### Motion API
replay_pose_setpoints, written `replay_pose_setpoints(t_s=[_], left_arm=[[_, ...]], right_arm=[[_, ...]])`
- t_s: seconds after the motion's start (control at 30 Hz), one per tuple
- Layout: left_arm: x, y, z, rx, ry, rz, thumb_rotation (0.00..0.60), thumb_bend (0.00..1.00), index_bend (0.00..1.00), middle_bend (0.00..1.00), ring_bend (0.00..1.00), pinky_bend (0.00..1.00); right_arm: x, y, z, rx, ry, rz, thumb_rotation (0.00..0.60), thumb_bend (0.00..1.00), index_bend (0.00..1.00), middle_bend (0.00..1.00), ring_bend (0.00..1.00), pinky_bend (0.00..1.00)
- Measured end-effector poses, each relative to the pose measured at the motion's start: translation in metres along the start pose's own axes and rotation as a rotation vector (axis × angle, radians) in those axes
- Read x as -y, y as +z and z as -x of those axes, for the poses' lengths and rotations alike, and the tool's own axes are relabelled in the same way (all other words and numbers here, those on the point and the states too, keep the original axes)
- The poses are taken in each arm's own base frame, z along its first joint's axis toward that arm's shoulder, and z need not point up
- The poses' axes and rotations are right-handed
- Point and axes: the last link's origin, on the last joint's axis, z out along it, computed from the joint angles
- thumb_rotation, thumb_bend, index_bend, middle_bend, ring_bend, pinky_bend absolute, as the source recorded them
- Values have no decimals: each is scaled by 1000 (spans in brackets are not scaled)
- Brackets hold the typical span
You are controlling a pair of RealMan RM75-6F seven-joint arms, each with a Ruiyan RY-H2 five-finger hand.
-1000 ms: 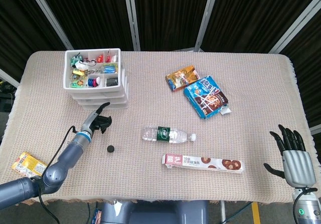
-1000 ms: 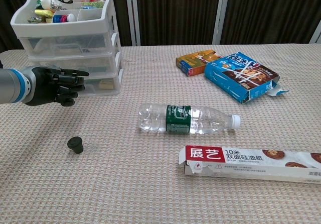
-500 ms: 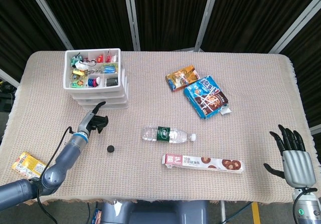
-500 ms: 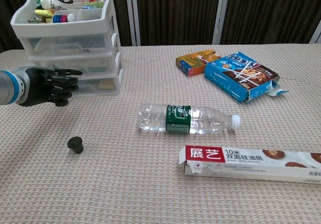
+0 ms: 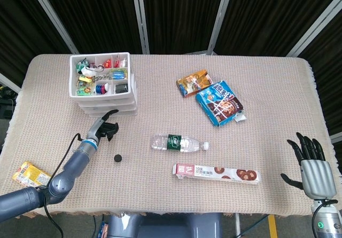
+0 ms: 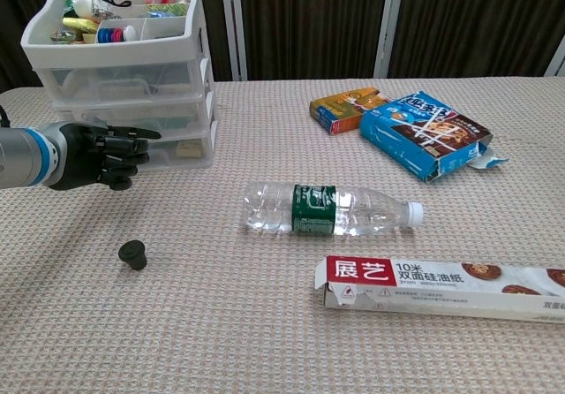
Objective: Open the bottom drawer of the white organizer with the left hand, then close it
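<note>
A: Where does the white organizer (image 5: pixel 103 86) stand?

B: At about ten o'clock on the table (image 5: pixel 256 83) in the head view, near the far left corner. Its open top tray is full of small coloured items, and three drawers are stacked below. The bottom drawer (image 6: pixel 172 149) sits at the foot of the stack; in the chest view its clear front shows just past the left hand's fingertips.

A: And the left hand (image 6: pixel 93 154)?

B: It is at the drawer's front, at about six o'clock from the organizer in the head view. The fingers are curled in, one reaching forward toward the drawer face. Whether they hook the handle or only touch it cannot be told from either view.

A: The right hand (image 5: pixel 311 162)?

B: At about four o'clock by the table's near right edge, upright with fingers spread and nothing in them, well apart from everything.

A: What else lies there?

B: A small black cap (image 6: pixel 132 253) at about five o'clock from the left hand. A clear water bottle (image 6: pixel 331 210) lies on its side mid-table, with a long baking paper box (image 6: pixel 441 287) nearer the robot. An orange snack packet (image 5: pixel 194 82) and a blue cookie box (image 5: pixel 220 102) touch each other at about one o'clock. A yellow packet (image 5: pixel 30 174) lies at the near left corner.
</note>
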Motion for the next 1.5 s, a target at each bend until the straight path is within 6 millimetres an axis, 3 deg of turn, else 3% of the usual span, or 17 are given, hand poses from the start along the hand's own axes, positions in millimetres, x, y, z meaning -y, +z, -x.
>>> replay_pose_setpoints(t_s=[0.5, 1.03, 1.27, 1.5], left_arm=[[6, -11, -1, 25, 36, 8, 600, 652, 322, 863, 886, 806], [34, -43, -15, -13, 124, 28, 600, 653, 326, 811, 842, 778], [41, -60, -20, -68, 339, 90, 600, 653, 296, 694, 732, 707], [27, -78, -26, -218, 763, 265, 600, 653, 194, 556, 609, 617]], right_arm=[[0, 0, 0, 0, -2, 0, 600, 8, 156, 0, 0, 0], [0, -1, -1, -5, -2, -1, 600, 7, 156, 0, 0, 0], [0, -1, -1, -6, -3, 0, 600, 8, 156, 0, 0, 0], [0, 0, -1, -8, -13, -3, 600, 8, 155, 0, 0, 0]])
